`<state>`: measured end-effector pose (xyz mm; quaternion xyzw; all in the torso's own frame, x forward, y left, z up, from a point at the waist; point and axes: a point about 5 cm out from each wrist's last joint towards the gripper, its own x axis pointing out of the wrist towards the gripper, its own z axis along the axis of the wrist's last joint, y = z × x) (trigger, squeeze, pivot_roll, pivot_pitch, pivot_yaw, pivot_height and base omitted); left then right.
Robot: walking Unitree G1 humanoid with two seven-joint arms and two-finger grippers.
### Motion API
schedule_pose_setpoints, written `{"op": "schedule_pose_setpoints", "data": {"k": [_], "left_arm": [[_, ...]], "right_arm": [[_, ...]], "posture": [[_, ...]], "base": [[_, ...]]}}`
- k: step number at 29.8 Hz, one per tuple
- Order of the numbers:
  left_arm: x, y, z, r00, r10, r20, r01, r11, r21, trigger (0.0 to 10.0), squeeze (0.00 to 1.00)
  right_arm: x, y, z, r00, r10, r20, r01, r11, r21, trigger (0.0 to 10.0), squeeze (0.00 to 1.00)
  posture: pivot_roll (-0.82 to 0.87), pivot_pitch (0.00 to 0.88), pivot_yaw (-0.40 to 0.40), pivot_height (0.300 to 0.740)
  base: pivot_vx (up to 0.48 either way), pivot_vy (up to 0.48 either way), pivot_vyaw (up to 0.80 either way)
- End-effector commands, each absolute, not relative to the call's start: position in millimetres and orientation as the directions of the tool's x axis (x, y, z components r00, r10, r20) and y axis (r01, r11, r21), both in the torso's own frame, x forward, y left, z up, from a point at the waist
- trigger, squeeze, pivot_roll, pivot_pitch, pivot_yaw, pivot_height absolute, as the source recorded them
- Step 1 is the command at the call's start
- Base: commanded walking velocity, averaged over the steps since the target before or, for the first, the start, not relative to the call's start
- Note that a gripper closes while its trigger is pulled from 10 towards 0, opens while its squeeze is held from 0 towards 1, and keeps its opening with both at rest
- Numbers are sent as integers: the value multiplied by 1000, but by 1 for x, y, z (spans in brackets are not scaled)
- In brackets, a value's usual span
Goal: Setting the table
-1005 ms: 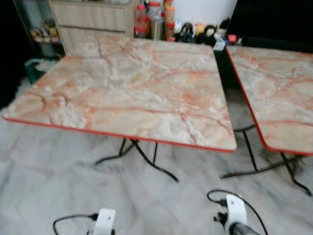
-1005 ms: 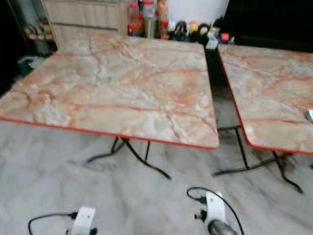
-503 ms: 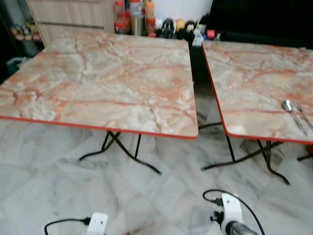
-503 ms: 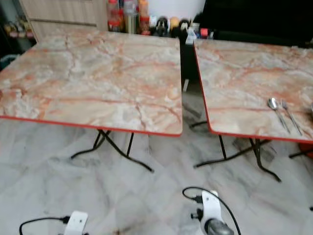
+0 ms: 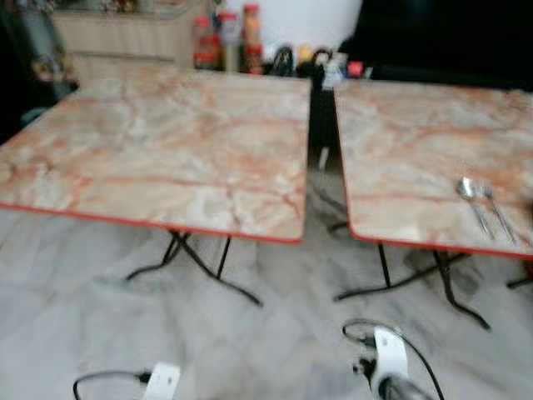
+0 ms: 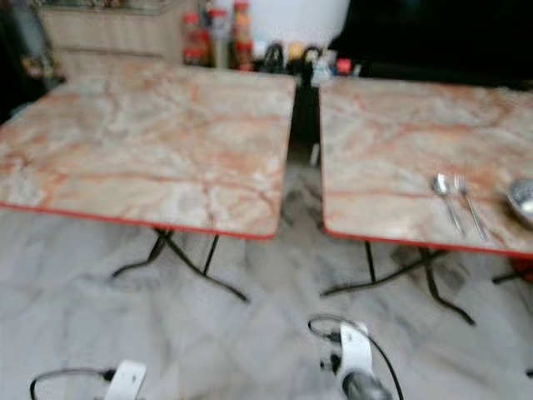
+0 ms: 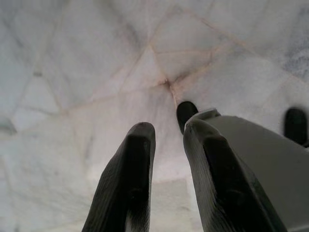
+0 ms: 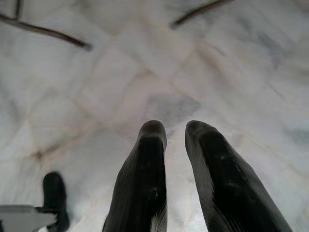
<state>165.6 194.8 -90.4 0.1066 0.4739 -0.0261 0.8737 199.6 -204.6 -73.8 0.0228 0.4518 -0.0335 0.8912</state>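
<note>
Clearly the step in hand is the approach, not any handling; both arms hang low over the marble floor [image 5: 250, 350], well short of the right-hand table [image 6: 391, 142], which serves as the landmark. On that table, near its front edge, a spoon [image 6: 443, 195] and a fork [image 6: 468, 202] lie side by side, just apart, handles toward the robot; beyond them, at the table's far right, a metal bowl [image 6: 522, 198] sits partly cut off by the frame. Left of that table, across a narrow gap, stands a second marble-topped table [image 5: 166, 150] with a bare top; behind both, bottles and jars [image 5: 229, 37] crowd against the wall. The left gripper [image 7: 164, 140] points at the floor, jaws slightly apart and holding nothing; the right gripper [image 8: 176, 137] does likewise, a small gap between its fingers, empty. The head views are blurred, so finer detail of the cutlery cannot be made out. Next, in my judgement, the robot needs to close on the right-hand table and raise an arm toward the cutlery.
</note>
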Motion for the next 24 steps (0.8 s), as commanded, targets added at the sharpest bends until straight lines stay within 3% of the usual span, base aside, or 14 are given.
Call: {"op": "schedule_pose_setpoints", "data": {"k": [1, 15, 22, 24], "left_arm": [[165, 187, -92, 542, 37, -840, 159, 977, 145, 10000, 0], [161, 194, -92, 536, 36, -844, 160, 977, 143, 10000, 0], [158, 195, -93, 530, 42, -847, 155, 977, 146, 10000, 0], [157, 194, -94, 527, 42, -849, 156, 977, 145, 10000, 0]], "right_arm": [[201, -213, -72, 595, -66, -801, 108, 994, -1, 10000, 0], [200, -214, -72, 590, -96, -802, 142, 990, -14, 10000, 0], [201, -214, -72, 586, -100, -804, 152, 988, -13, 10000, 0], [201, -214, -72, 586, -101, -804, 151, 988, -14, 10000, 0]], "posture": [[6, 20, -58, 736], [4, 43, -58, 736], [3, 53, -57, 736], [3, 53, -57, 736]], "base": [[382, -270, 0], [48, -410, 0], [0, 0, 0], [0, -480, 0]]}}
